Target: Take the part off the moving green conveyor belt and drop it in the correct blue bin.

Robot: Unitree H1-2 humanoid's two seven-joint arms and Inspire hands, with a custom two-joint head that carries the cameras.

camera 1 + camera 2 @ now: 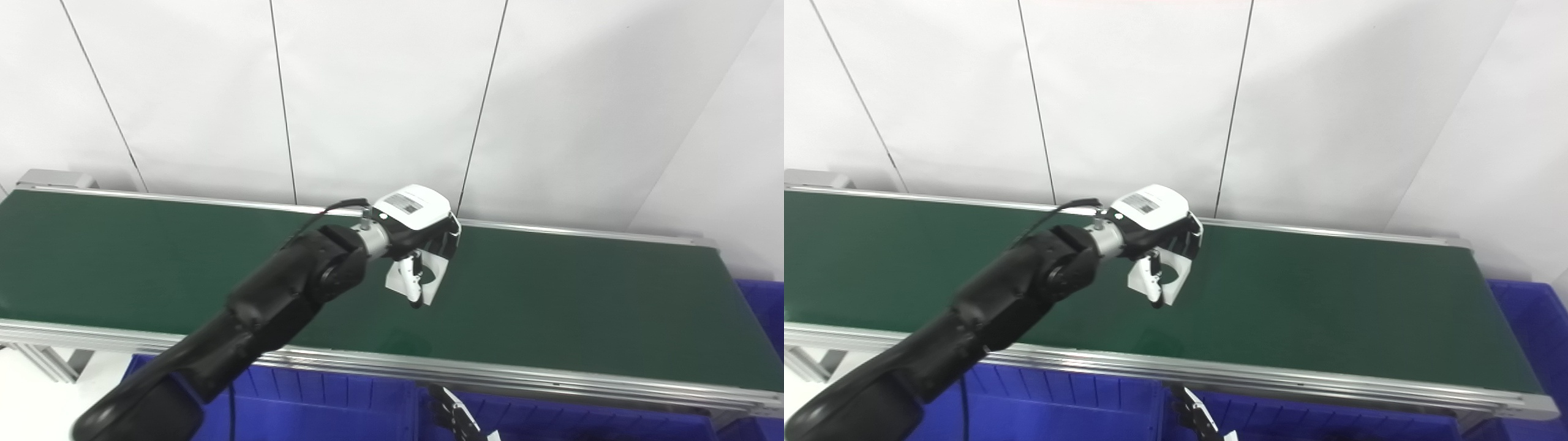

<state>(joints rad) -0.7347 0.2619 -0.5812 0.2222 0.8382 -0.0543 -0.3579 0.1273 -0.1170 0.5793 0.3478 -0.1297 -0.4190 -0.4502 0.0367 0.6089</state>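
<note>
- White wall panels are seen behind one green conveyor belt (551, 294).
- One left hand (416, 236) is closed around one white part (429, 272), held above the belt.
- A label (407, 203) is carried on the hand's back; its writing cannot be read.
- Blue bins (318, 398) are seen below the belt's near rail.
- The right hand (456, 419) is barely seen at the bottom edge; its state cannot be told.

This looks like a factory-style test cell or robotics lab. Across the middle of the frame runs a green conveyor belt (551, 294) framed by aluminium rails (490, 373); along the bottom edge, blue plastic bins (318, 404) line up below it, with another at the far right. Filling the top: plain white wall panels (380, 92) with thin dark seams.
</note>
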